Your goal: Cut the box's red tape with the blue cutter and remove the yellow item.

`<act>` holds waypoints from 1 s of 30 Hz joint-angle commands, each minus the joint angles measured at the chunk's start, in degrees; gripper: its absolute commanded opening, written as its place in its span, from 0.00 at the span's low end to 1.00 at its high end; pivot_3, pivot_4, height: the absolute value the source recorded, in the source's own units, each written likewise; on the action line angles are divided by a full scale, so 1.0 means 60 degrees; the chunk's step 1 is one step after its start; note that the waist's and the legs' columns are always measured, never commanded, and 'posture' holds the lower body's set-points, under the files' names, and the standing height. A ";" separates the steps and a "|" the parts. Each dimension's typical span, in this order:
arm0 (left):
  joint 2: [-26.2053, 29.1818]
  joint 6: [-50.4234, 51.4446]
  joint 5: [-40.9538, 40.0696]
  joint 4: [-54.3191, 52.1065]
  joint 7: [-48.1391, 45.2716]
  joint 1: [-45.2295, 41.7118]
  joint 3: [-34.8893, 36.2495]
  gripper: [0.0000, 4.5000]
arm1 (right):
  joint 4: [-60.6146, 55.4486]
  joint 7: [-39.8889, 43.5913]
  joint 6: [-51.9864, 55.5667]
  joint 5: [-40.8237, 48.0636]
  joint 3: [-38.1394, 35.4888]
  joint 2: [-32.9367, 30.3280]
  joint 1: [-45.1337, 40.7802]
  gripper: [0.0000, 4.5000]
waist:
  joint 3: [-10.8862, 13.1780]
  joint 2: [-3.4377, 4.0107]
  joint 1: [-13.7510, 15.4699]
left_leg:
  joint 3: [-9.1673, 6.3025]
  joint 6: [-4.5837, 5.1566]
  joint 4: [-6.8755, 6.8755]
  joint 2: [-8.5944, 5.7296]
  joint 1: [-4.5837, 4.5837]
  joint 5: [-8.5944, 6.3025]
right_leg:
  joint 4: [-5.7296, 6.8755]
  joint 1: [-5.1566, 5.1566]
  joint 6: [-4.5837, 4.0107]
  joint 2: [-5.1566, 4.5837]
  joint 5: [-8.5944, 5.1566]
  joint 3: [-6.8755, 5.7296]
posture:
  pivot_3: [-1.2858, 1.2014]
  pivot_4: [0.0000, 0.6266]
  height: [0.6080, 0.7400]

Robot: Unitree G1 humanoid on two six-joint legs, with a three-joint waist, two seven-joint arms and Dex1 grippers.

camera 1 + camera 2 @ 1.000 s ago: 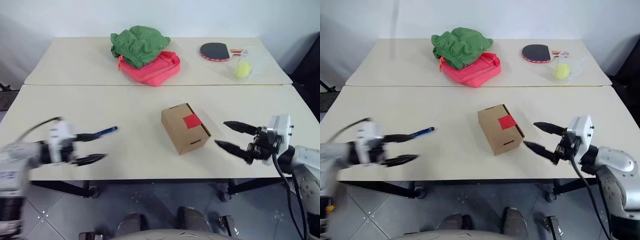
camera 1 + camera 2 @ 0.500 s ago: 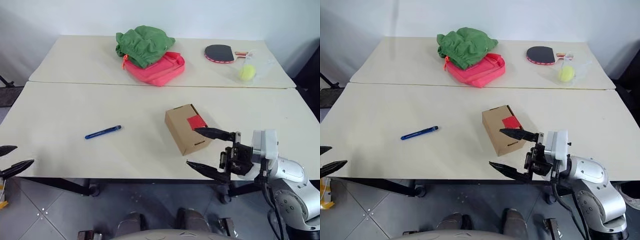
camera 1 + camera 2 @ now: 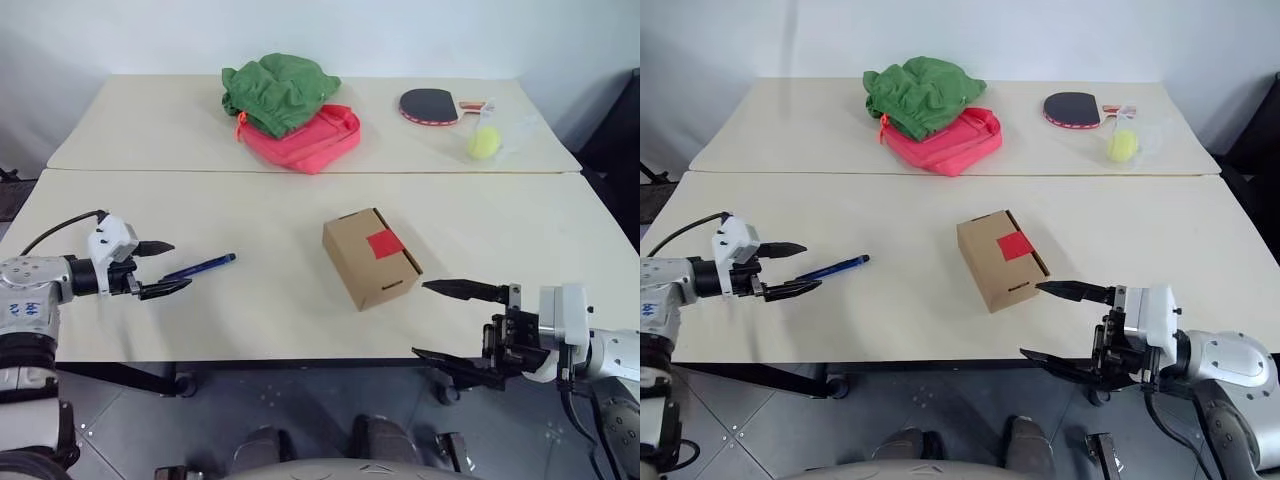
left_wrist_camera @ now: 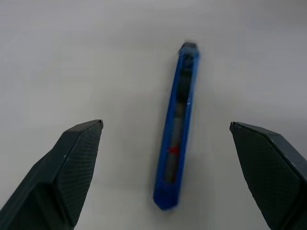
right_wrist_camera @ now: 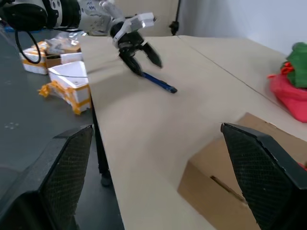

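I'm seeing my left gripper (image 4: pixel 165 143) with jaws spread wide on either side of the blue cutter (image 4: pixel 175 129), not touching it; that wrist view is showing a red mark along its slot. My right gripper (image 3: pixel 452 322) is hanging wide open at the table (image 3: pixel 250 215) front edge, near the box (image 3: pixel 369 257), whose red tape (image 3: pixel 384 243) is facing up.

Green cloth (image 3: pixel 279 88) on pink bag (image 3: pixel 305 137); paddle (image 3: pixel 431 103), tennis ball (image 3: pixel 485 142).
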 commanded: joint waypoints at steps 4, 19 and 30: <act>-0.0022 -0.0770 0.0757 0.1598 -0.0196 -0.0761 -0.0421 0.96 | -0.0713 -0.0436 -0.0162 0.0047 -0.0341 -0.0019 0.0346 1.00 | -0.0003 -0.0005 0.0036 | -0.0021 0.0006 0.0006 0.0000 0.0007 -0.0004 | 0.0000 0.0002 0.0000 -0.0004 0.0000 0.0010 | 0.52 0.24 1.00; -0.0481 -0.2063 0.1055 0.1957 -0.0268 -0.0630 -0.0718 0.10 | -0.0879 -0.1032 -0.0472 -0.0033 -0.0485 0.0014 0.0639 1.00 | -0.0032 0.0039 0.0121 | -0.0029 0.0022 0.0014 -0.0003 0.0042 -0.0004 | 0.0006 0.0026 -0.0003 -0.0023 -0.0001 0.0027 | 0.52 0.24 1.00; -0.0943 -0.0997 0.0069 -0.2345 -0.2772 -0.1099 -0.1412 0.10 | -0.1609 -0.1616 0.0854 0.0922 -0.0152 -0.0535 0.0325 1.00 | -0.0001 -0.0018 0.0401 | -0.0030 0.0045 0.0035 -0.0016 -0.0007 -0.0002 | -0.0005 0.0002 -0.0002 -0.0036 0.0000 0.0019 | 0.52 0.24 1.00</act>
